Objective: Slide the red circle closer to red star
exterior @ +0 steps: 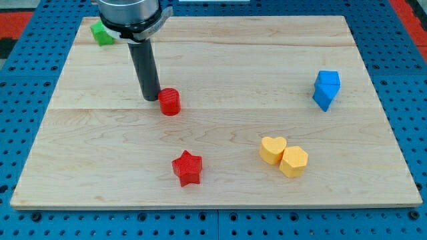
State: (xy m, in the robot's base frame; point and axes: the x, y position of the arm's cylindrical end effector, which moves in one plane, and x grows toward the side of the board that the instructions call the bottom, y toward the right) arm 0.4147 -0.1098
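My tip [152,99] sits down on the wooden board [220,60], touching the red circle [169,101] on its left side in the view; no pincer on this rod, so nothing to open or close. Red star [187,167] lies apart, toward the view's bottom. Green block [102,33] top left, blue block [326,89] right, yellow heart [272,149] touching yellow hexagon [293,161] lower right.

Green block [102,33] at surface [220,60] top-left corner, up-left of tool. Blue block [326,89] far right of tool. Yellow heart [272,149] touching yellow hexagon [294,161], down-right of tool.
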